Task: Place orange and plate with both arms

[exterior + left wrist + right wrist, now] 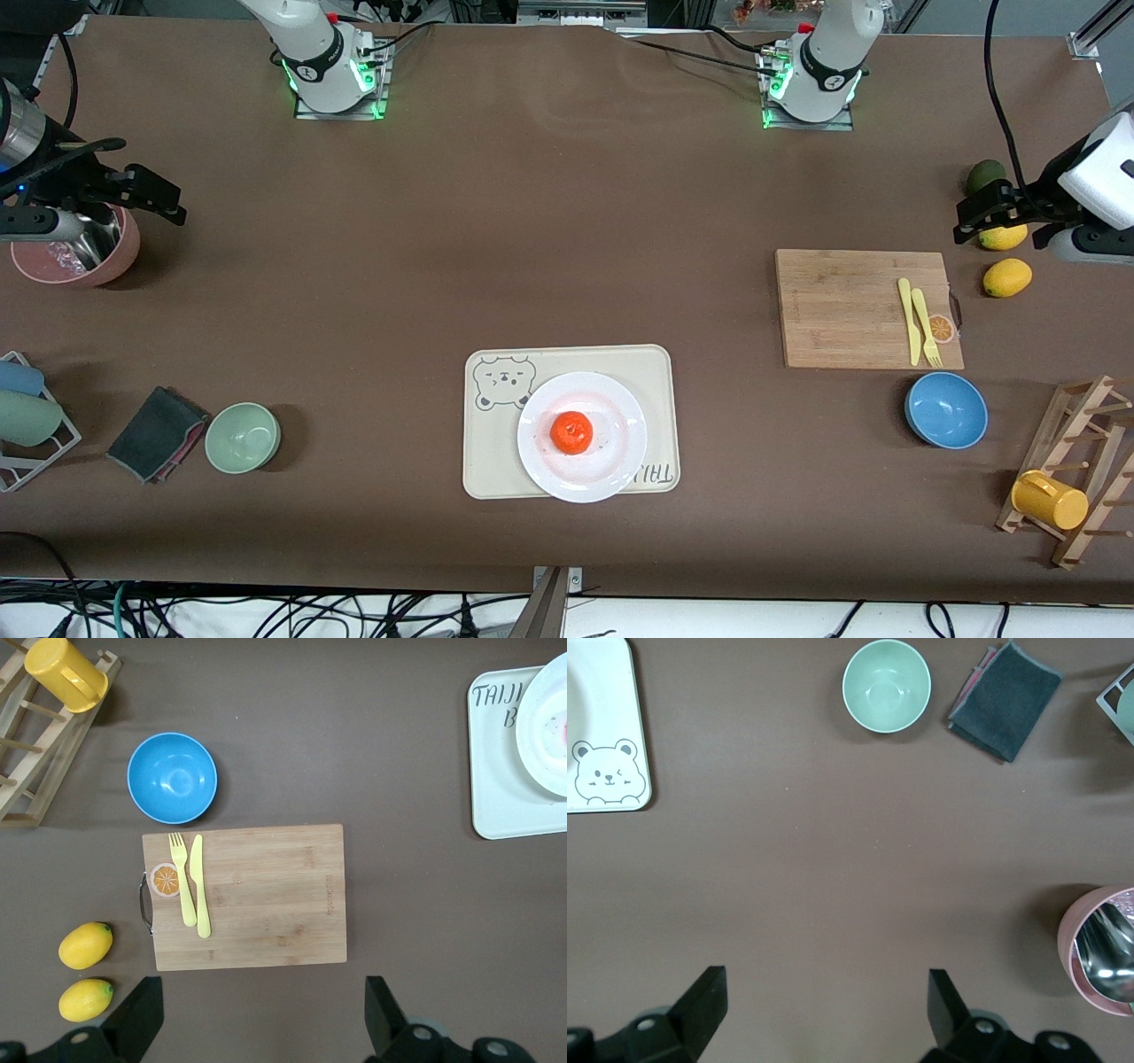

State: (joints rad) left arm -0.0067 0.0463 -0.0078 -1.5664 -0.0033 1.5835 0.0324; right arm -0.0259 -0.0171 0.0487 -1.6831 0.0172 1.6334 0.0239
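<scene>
The orange (571,432) sits in the middle of the white plate (611,474). The plate rests on the cream bear-printed tray (487,461), near the table's front edge. My left gripper (979,213) hangs open and empty in the air over the left arm's end of the table, above the lemons. In the left wrist view it (263,1019) is over bare table beside the cutting board, and the plate's edge (549,722) shows. My right gripper (142,182) hangs open and empty over the pink bowl at the right arm's end; in the right wrist view it (826,1014) is over bare table.
A wooden cutting board (842,310) carries a yellow knife and fork (921,328). Near it are a blue bowl (945,409), two lemons (1007,277), a dark green fruit (985,175) and a rack with a yellow mug (1050,501). A green bowl (243,437), dark cloth (155,434) and pink bowl (106,261) lie toward the right arm's end.
</scene>
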